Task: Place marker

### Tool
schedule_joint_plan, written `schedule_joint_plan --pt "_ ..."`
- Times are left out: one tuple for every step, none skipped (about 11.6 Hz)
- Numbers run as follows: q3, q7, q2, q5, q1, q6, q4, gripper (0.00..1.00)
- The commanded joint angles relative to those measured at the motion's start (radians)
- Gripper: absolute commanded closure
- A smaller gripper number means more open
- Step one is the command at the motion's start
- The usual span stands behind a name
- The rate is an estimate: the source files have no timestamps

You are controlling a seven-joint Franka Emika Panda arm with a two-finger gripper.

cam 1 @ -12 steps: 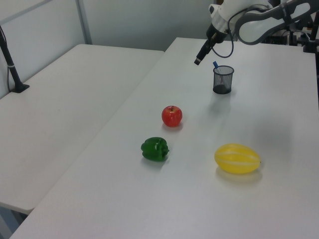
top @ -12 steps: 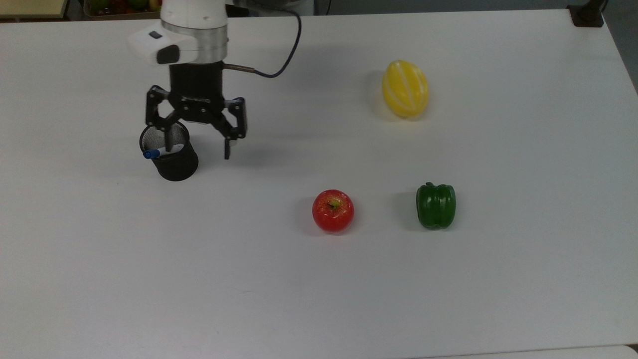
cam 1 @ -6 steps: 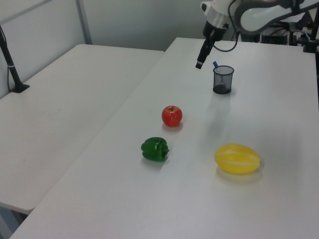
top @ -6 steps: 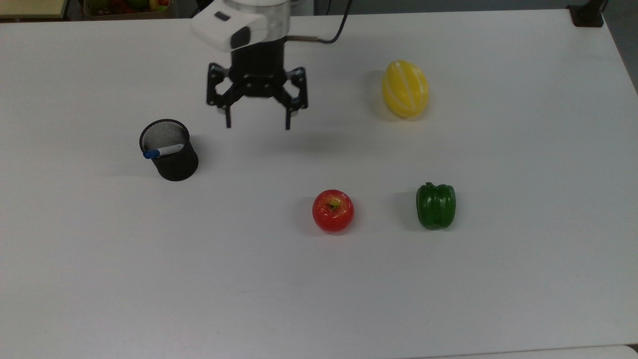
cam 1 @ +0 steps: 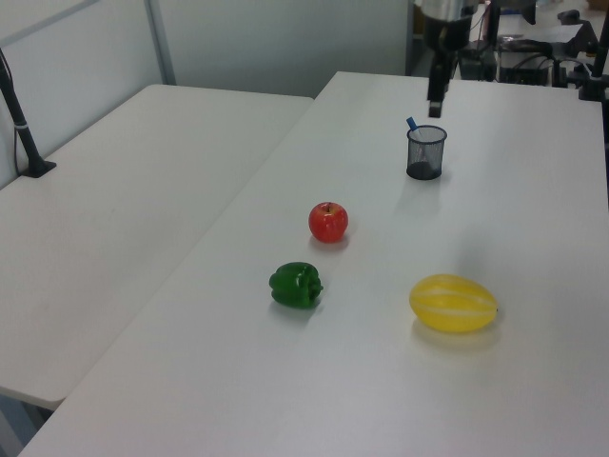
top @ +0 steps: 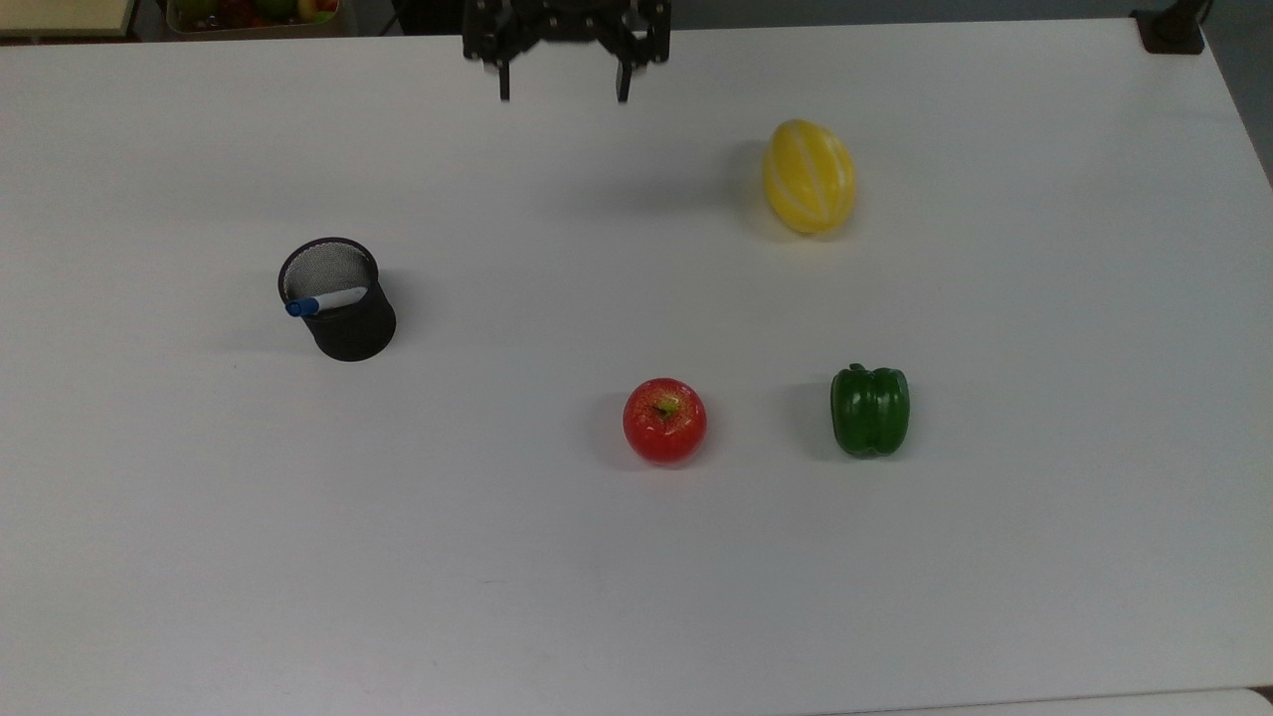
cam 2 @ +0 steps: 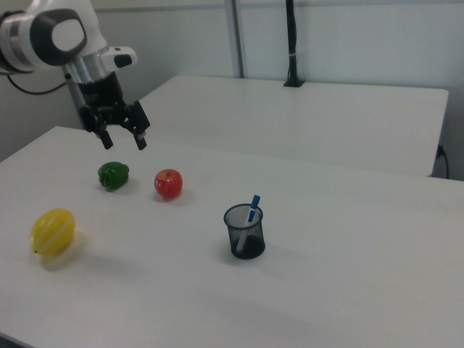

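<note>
Your tool [top: 563, 91], released and empty, has pulled well away from the mesh cup [top: 338, 300]; the marker [top: 325, 301] stands inside it, so placement looks done.

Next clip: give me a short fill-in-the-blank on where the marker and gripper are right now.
The marker leans inside the black mesh ____.
The gripper hangs with its fingers ____.
In the top view, the red apple lies left of the green ____.
The marker's cap is ____.

Missing: cup; open; pepper; blue
</note>
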Motion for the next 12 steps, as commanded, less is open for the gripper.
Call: schedule_joint_plan --pt "-0.025 0.002 -0.075 0.002 -0.002 -0.171 0.007 0.0" --pt "-0.025 0.002 -0.083 0.004 -0.023 -0.196 0.007 0.0" --pt "-0.025 0.003 -0.083 0.008 -0.05 -0.198 0.009 0.0" --pt "-0.026 0.003 -0.083 0.009 -0.054 -0.196 0.009 0.0" --pt "-0.026 0.005 -0.081 0.009 -0.056 -0.192 0.009 0.0" --pt "-0.025 0.009 -0.075 0.009 -0.056 -0.182 0.009 0.0" --pt "-0.022 0.011 -0.065 0.009 -0.056 -0.172 0.009 0.0" --pt "-0.017 0.011 -0.062 0.007 -0.056 -0.156 0.009 0.0" --pt "-0.012 0.012 -0.06 0.009 -0.059 -0.138 0.009 0.0" --pt "-0.006 0.014 -0.052 0.01 -0.077 -0.123 0.009 0.0" --pt "0.038 0.014 -0.045 0.012 -0.112 -0.119 0.013 0.0" --pt "0.09 0.014 -0.032 0.01 -0.158 -0.122 0.027 0.0"
